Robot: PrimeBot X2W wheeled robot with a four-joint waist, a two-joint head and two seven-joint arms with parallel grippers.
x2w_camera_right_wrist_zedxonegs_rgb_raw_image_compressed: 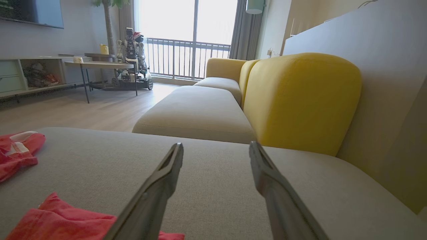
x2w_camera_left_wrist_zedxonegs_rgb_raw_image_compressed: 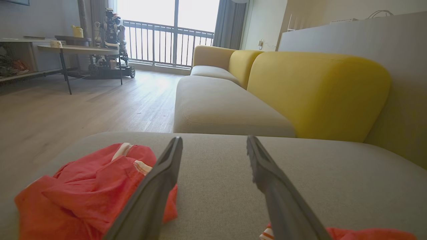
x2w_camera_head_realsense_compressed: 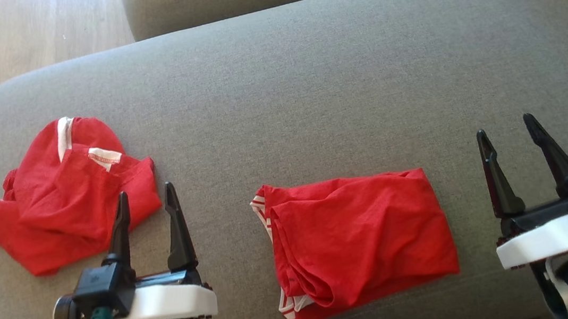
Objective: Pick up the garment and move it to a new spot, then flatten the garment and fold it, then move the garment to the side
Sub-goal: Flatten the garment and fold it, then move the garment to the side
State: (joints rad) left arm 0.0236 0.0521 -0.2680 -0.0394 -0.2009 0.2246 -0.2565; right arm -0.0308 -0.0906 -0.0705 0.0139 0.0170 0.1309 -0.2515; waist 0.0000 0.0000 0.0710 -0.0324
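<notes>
The left gripper (x2w_camera_head_realsense_compressed: 144, 190) and the right gripper (x2w_camera_head_realsense_compressed: 504, 124) are both wide open, holding nothing. The folded red garment (x2w_camera_head_realsense_compressed: 362, 236) lies on the grey sofa cushion (x2w_camera_head_realsense_compressed: 309, 98) between them, and a crumpled red garment (x2w_camera_head_realsense_compressed: 69, 200) sits by the left gripper.

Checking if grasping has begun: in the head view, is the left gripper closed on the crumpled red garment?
No, the left gripper stands open, pinching none of the crumpled red garment.

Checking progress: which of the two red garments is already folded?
The centre garment, a fairly flat rectangle; the left garment lies crumpled in a heap.
</notes>
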